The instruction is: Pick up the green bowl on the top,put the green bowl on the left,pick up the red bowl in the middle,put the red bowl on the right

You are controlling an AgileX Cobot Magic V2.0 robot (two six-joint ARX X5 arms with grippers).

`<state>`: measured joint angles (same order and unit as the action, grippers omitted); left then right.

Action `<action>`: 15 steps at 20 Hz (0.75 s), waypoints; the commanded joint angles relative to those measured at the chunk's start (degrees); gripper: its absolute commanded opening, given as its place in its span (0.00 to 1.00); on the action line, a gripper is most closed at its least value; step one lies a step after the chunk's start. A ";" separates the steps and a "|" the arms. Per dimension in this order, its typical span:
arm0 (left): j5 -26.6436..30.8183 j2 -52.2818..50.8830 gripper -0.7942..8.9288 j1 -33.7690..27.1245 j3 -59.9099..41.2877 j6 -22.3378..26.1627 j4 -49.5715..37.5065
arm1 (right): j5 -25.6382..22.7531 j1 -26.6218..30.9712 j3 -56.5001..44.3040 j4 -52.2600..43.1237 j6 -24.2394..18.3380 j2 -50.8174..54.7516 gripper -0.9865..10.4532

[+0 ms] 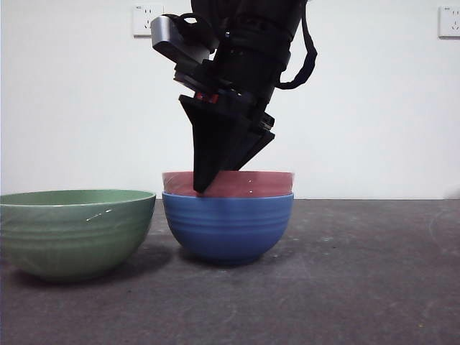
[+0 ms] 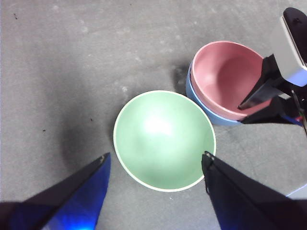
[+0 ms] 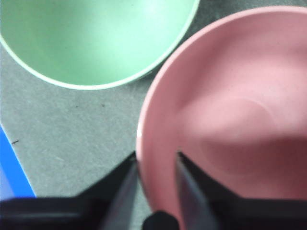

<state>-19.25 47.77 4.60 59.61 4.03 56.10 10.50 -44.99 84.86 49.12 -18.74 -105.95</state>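
Observation:
The green bowl (image 1: 75, 230) stands upright on the table at the left; it also shows in the left wrist view (image 2: 163, 139) and the right wrist view (image 3: 96, 38). The red bowl (image 1: 251, 185) sits nested in a blue bowl (image 1: 226, 226) at the middle, seen too in both wrist views (image 2: 225, 76) (image 3: 230, 110). My right gripper (image 1: 205, 188) (image 3: 156, 155) comes down from above at the red bowl's left rim, one jaw outside and one inside, a little apart. My left gripper (image 2: 154, 155) hangs open and empty high above the green bowl.
The blue bowl's edge (image 2: 201, 108) shows under the red one. The green bowl and the stack stand close, a narrow gap between them. Dark table (image 1: 359, 273) stretches to the right. A white wall with sockets (image 1: 147, 20) stands behind.

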 commanded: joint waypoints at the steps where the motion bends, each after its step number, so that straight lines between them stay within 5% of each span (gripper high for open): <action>1: -0.26 -0.02 0.41 -0.17 -0.20 0.94 -0.33 | 0.02 -0.11 -0.02 -0.26 -0.96 -0.55 0.07; 15: -0.28 0.15 0.41 -0.17 -0.22 1.18 -0.70 | -5.16 -5.11 0.94 -0.26 -3.26 0.85 0.08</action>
<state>-19.25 47.92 4.60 59.61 4.49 55.70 5.02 -49.91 85.25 49.08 -21.69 -105.78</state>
